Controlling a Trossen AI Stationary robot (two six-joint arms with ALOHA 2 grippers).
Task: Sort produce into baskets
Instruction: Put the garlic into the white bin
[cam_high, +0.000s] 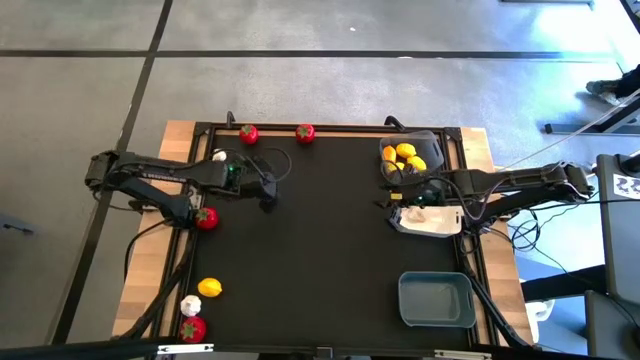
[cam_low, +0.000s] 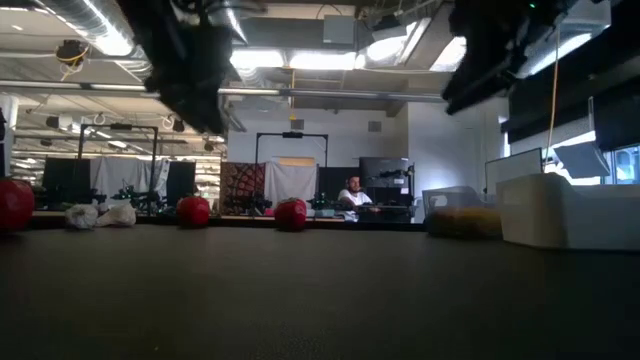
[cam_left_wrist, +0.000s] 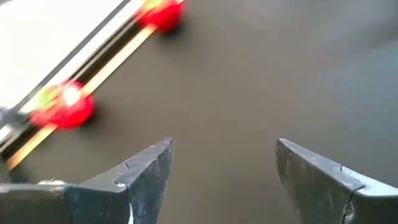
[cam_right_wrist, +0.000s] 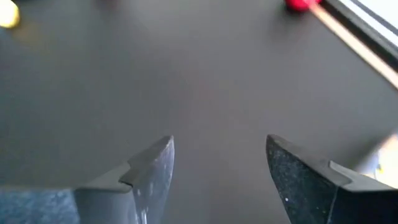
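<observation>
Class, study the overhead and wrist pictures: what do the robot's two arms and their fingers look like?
Both arms are dark, slim and jointed, with black cables looping beside them. The left arm has a small green spot near its wrist; the right arm has a pale label at its base. The fingers are dark grey, flat and tapered to blunt tips.

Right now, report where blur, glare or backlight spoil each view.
Low view: bright ceiling lights leave both arms as dark silhouettes; near mat soft. Left wrist view: the two red fruits smeared, pale floor washed out. Right wrist view: lemon a blur. High view: glare on the floor at top right.
</observation>
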